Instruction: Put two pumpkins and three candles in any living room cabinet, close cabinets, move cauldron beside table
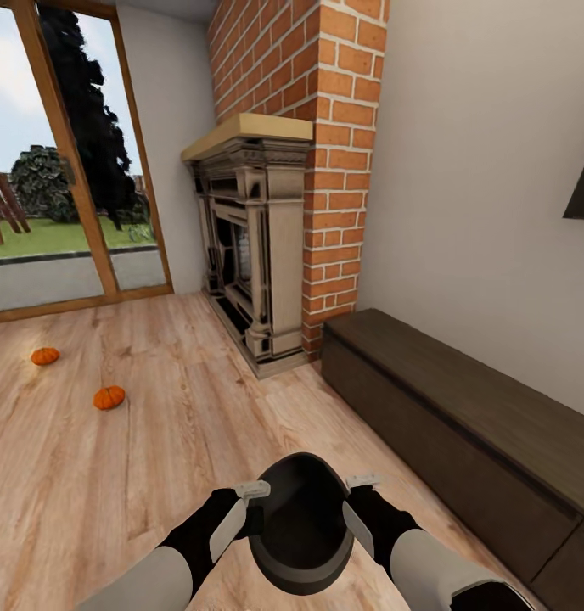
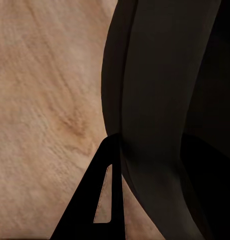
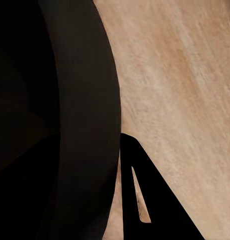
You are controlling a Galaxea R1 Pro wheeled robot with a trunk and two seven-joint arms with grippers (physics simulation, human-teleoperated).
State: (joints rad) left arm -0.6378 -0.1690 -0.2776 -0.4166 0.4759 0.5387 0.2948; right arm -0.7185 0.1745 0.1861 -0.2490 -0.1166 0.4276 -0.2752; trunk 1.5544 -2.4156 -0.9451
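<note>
Head view showed the cauldron [image 1: 300,526] at six o'clock, clamped between both arms over the wooden floor [image 1: 156,475]; the left gripper [image 1: 241,505] and right gripper [image 1: 360,501] each pinched its rim, fingers astride the wall; uneven squeeze could probably let it tip and drop. Two pumpkins [image 1: 109,397] lay between eight and nine o'clock, the cabinet [image 1: 462,441] at three o'clock, drawers shut.

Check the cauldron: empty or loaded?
Empty. The head view looks into the cauldron, held between the left claw and right claw; only its dark inside shows.
</note>
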